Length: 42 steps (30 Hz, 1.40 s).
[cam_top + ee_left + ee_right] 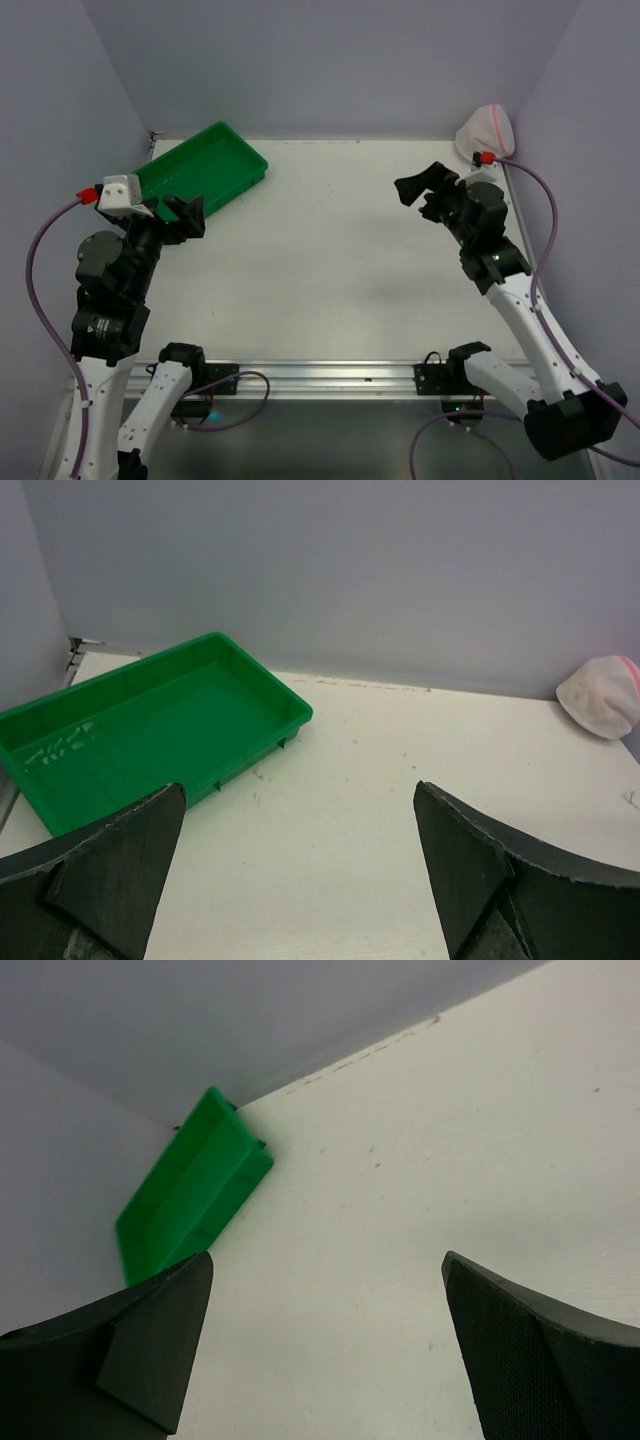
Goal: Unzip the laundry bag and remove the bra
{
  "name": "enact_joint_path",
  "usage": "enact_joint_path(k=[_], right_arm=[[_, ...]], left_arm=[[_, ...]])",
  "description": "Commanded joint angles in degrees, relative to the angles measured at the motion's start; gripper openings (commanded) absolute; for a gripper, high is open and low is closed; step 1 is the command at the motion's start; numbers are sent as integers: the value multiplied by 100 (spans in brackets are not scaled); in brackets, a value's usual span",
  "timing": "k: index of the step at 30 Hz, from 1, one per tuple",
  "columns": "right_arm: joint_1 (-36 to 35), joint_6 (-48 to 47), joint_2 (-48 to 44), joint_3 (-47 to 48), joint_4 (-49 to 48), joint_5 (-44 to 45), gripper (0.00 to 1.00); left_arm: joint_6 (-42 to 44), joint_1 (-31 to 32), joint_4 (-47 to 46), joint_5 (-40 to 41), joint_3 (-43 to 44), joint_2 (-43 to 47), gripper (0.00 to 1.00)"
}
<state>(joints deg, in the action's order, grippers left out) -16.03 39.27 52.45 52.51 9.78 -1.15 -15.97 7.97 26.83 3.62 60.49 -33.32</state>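
Observation:
The laundry bag [487,131] is a small white mesh pouch with pink trim, lying in the far right corner of the table against the wall. It also shows in the left wrist view [601,696] at the right edge. The bra is hidden; I cannot see it. My left gripper [180,215] is open and empty, held above the table at the left beside the green tray. My right gripper [432,190] is open and empty, held above the table just in front of and left of the bag. Both wrist views show wide-apart jaws over bare table.
A green tray [205,168] sits empty at the far left corner, also in the left wrist view [140,730] and the right wrist view [190,1195]. Lilac walls close the table at back and sides. A metal rail [330,377] runs along the near edge.

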Motion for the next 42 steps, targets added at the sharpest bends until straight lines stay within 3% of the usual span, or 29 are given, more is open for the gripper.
enact_joint_path(k=[1,8,12,18,22,26,35,39,42], right_arm=[[187,327,754,470,-1099,1071,99],[890,1021,2409,1401,-1189,2083,99],[1505,2230,3593,2260,-804,1653,99],[2051,3164,4940,3299,-442,1828,99],[2367,3649,5696,3450,-1273,1373,95],[2543,4264,6486,3844,-1277,1091,95],[2781,4564,7087,4575,-1014,1390,99],[2632,4599,6683,3691,-1741,1388,99],[2229,4040,6305,3346,-2191,1905,99]], left_arm=[[-135,29,-556,-291,-212,-104,100],[-267,29,-565,-151,-564,-175,100],[-345,29,-809,288,-661,-131,100],[-592,29,-1556,78,-1153,-25,100],[-803,29,-1777,131,-1268,-244,100],[-742,29,-1813,7,-1092,-736,100],[-864,29,-2226,-168,-1136,-1308,100],[-943,29,-2322,-212,-1206,-1431,100],[-979,29,-2393,-326,-1241,-1493,100]])
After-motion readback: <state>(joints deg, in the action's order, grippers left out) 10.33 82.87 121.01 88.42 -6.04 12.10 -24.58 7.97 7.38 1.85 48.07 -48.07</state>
